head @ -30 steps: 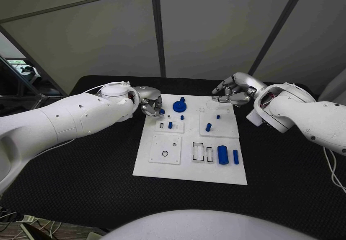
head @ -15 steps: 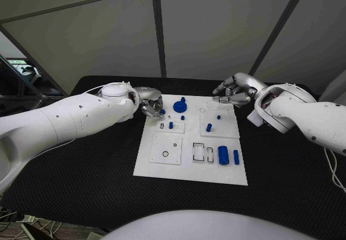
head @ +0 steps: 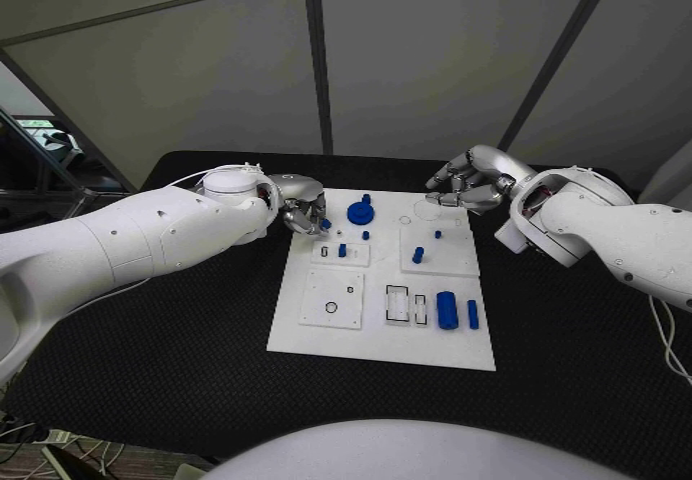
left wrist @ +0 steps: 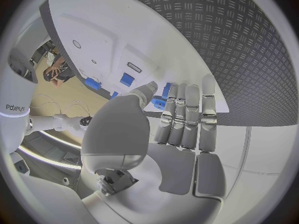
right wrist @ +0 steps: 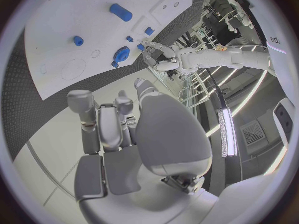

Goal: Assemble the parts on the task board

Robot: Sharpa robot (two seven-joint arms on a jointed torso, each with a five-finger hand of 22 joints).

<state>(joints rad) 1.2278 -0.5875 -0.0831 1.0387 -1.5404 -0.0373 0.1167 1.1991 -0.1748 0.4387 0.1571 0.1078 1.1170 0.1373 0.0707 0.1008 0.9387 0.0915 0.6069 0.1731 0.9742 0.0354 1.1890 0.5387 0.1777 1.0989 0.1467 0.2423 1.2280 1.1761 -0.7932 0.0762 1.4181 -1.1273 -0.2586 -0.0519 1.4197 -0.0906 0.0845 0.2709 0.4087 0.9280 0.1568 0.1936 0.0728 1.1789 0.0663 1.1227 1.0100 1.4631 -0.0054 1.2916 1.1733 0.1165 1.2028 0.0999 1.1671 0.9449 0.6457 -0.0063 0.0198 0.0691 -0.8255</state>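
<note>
The white task board (head: 329, 335) lies in the middle of the black table. On it I see a blue gear (head: 359, 211), short blue pegs (head: 417, 255) and a blue cylinder (head: 446, 310) beside a thin blue bar (head: 472, 314). My left hand (head: 303, 213) hovers at the board's far left corner, fingers together, just above a small blue part (left wrist: 161, 102), with nothing between thumb and fingers. My right hand (head: 469, 185) hangs over the far right corner with its fingers curled in and nothing in them. The right wrist view shows the gear (right wrist: 121, 53) and the cylinder (right wrist: 120, 12) beyond the right hand (right wrist: 118, 134).
The board has raised white tiles with cut-outs: a round hole (head: 332, 307) and rectangular slots (head: 397, 302). Black table (head: 173, 340) surrounds the board on every side. Grey panel walls (head: 216, 80) stand behind the table's far edge.
</note>
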